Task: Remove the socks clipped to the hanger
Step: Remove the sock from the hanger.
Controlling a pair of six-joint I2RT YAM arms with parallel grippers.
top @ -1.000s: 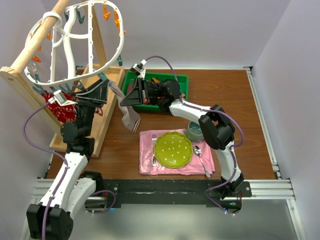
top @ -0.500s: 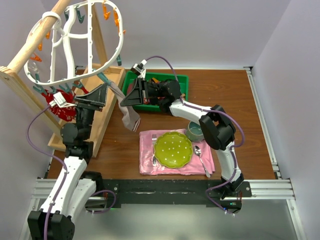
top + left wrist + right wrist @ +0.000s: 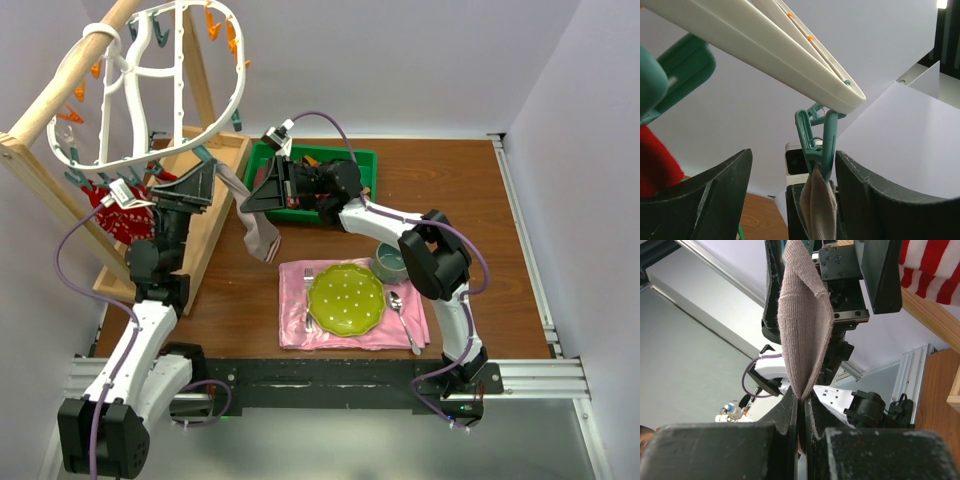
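The right gripper (image 3: 801,412) is clamped on a grey ribbed fabric sock (image 3: 802,325) whose top is cut off, while the left gripper (image 3: 792,170) stands apart near a small teal plastic clip (image 3: 815,142).

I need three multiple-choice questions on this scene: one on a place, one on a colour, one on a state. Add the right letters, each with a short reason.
1. Where does the green plate lie? A on the pink napkin; B in the green bin; C on the floor.
2. What colour is the clip holding the grey sock? A orange; B teal; C white.
3. How is the right gripper? A open and empty; B shut on the grey sock; C open around the sock.
1 A: the plate rests on the napkin, nearer the arms than the bin.
2 B: the left wrist view shows a teal clip pinching the sock.
3 B: its fingers pinch the sock's fold.
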